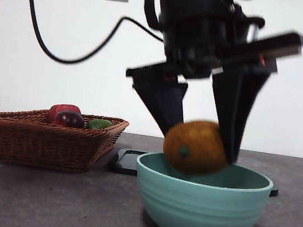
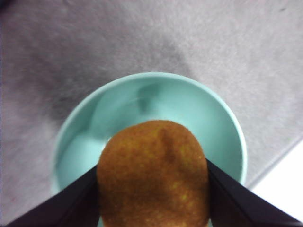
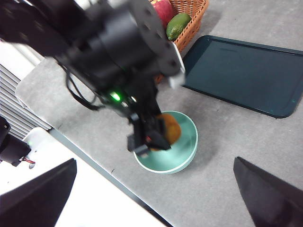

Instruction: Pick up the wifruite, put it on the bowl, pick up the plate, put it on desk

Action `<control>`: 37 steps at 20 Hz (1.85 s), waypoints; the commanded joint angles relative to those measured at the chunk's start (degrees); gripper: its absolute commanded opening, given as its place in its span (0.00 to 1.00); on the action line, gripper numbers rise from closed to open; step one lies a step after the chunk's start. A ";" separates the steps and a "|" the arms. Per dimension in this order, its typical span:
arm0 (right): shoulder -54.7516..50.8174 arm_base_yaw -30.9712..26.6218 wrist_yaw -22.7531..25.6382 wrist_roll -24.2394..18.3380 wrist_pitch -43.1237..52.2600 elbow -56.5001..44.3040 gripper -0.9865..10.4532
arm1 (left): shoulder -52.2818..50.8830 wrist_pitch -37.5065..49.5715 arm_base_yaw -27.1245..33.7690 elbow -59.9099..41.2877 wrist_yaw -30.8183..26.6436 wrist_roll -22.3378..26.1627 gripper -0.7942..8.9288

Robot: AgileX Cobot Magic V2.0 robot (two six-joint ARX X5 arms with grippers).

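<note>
The orange-brown wifruite (image 1: 195, 147) hangs just over the mint-green bowl (image 1: 200, 208), its lower part level with the rim. My left gripper (image 1: 200, 146) is shut on it, one black jaw pressing each side. The left wrist view shows the wifruite (image 2: 154, 175) between those jaws, with the bowl (image 2: 142, 104) right beneath. The plate (image 3: 241, 73), a dark flat rectangular one, lies on the desk (image 1: 43, 200) behind the bowl. My right gripper (image 3: 156, 203) is open, high above the desk's near edge, holding nothing.
A wicker basket (image 1: 41, 137) at the left holds a red fruit (image 1: 61, 111), a dark red-purple fruit (image 1: 70, 119) and a green fruit (image 1: 99, 123). The left arm (image 3: 109, 52) reaches over the bowl. A black cable (image 1: 63, 56) hangs along the wall.
</note>
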 commanded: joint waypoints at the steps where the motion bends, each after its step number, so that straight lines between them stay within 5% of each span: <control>1: 0.04 0.33 -0.20 -0.22 0.31 1.07 0.61 | 2.49 1.53 -1.07 0.96 0.26 -0.11 0.30; 18: 0.04 0.33 0.04 -0.46 0.33 1.07 0.61 | 7.28 1.84 -1.25 0.96 0.24 1.81 0.32; 22: 0.04 0.33 0.07 -0.46 0.33 1.07 0.61 | 7.28 1.88 -1.22 0.98 0.24 2.62 0.60; 37: 0.04 0.33 0.09 -0.70 0.37 1.07 0.61 | -6.36 -2.78 -1.20 3.54 0.20 2.89 0.61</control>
